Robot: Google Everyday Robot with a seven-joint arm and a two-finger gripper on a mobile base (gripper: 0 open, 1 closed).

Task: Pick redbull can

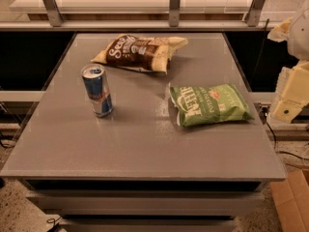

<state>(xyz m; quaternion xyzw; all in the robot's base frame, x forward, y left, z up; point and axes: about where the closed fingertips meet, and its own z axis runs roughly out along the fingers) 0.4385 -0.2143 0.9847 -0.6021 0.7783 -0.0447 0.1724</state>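
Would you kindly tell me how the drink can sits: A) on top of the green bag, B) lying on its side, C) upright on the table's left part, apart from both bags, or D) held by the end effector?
C: the can stands upright left on the table, touching neither the brown bag nor the green bag, while the end effector is off the table's right edge.
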